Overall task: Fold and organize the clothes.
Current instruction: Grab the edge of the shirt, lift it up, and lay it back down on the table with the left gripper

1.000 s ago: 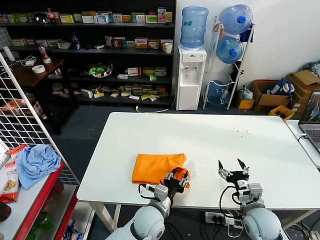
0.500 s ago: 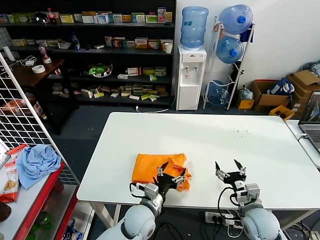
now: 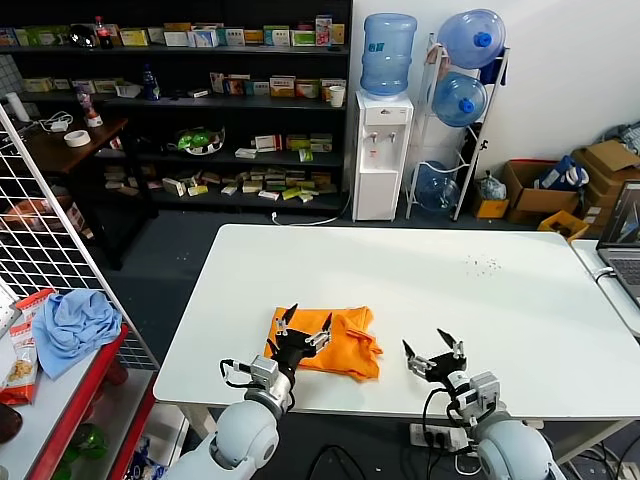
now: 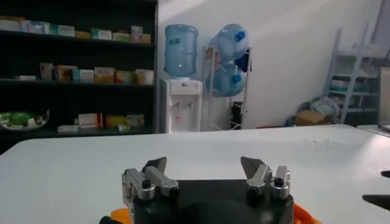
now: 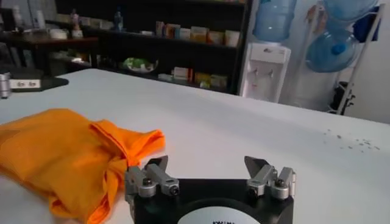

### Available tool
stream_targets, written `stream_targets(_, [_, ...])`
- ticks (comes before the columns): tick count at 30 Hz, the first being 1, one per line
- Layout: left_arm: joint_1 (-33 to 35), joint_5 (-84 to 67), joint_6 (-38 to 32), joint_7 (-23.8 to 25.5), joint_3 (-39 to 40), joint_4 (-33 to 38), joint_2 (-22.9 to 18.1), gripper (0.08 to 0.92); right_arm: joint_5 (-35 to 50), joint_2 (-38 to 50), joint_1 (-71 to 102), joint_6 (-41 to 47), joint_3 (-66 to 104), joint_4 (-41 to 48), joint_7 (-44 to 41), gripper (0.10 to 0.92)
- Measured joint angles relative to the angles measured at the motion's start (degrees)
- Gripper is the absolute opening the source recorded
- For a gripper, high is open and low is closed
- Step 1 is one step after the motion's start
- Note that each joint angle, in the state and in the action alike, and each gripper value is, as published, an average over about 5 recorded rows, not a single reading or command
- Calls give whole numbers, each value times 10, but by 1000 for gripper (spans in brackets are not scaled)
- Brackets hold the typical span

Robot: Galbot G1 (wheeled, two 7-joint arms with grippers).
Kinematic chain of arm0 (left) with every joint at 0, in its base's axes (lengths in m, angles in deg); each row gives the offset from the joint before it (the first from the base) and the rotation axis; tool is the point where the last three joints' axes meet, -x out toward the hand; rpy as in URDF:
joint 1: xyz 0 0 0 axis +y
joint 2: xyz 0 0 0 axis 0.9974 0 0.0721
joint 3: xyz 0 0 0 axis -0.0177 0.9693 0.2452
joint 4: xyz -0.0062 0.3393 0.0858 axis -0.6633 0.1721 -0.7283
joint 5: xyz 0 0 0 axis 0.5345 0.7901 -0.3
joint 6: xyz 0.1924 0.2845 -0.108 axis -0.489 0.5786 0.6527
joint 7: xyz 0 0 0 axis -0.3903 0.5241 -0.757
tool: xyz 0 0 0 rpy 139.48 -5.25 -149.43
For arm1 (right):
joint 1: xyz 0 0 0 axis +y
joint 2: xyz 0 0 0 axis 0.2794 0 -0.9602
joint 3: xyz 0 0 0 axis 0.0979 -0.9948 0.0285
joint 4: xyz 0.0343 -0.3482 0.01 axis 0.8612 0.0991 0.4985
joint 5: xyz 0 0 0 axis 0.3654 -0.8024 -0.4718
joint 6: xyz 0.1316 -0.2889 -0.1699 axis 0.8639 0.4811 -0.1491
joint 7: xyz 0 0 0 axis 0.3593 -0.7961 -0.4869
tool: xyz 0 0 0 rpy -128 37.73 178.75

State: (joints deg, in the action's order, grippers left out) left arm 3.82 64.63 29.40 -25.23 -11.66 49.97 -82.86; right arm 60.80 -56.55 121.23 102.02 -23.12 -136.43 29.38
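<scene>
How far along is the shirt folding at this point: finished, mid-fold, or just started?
Mostly done: the orange T-shirt lies as a compact folded bundle near the white table's front edge. Nothing is in hand; the left gripper hovers open over the bundle, and the right gripper is open over bare table beside it. Left: the bundle's right end looks bunched and may need tidying.

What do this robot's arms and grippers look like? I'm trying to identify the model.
Both arms are rounded, pale grey shells with black cables looping near the wrists. The left gripper and right gripper each have a black body, silver metal finger mounts with dark screws, and two pointed black fingertips. The right gripper's base has a white round patch.
</scene>
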Motion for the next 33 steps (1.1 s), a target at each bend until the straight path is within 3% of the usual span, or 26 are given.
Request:
stream_targets(24, [30,35,-26,-7,-62,-3,1,823,-70,-53,-173,-68,-134,172,-54,823])
stream_targets(33, [31,38,-32,-8,-67,-4,5,823,-83,-77,-193,-99,-128,208,-3,823])
